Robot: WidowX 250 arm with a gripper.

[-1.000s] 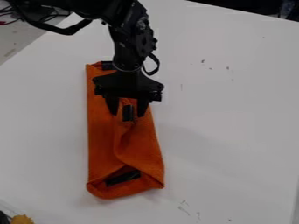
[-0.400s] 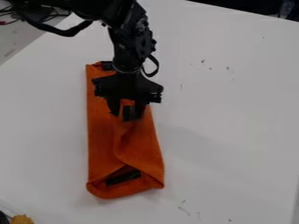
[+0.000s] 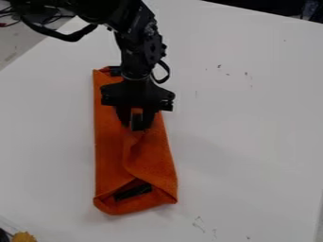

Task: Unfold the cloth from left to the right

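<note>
An orange cloth (image 3: pixel 111 151) lies folded into a long, narrow shape on the white table, running from the upper part of the view down to its lower left. My black gripper (image 3: pixel 137 124) hangs over the cloth's upper half, partly open and closing over the top layer. A small black patch shows between the fingers. Below them, a crease runs down the top layer to an open fold at the near end, where a dark strip is visible. The arm covers part of the cloth's far end.
The white table (image 3: pixel 252 142) surrounds the cloth, with a few small dark marks at right and near the bottom. A yellow object (image 3: pixel 24 237) sits in the bottom left corner. Cables (image 3: pixel 11 20) are at the upper left, beyond the table's edge.
The fingers have drawn closer together from a wider gap over the cloth around the black patch. My gripper has shifted very slightly left; the cloth lies almost as before.
</note>
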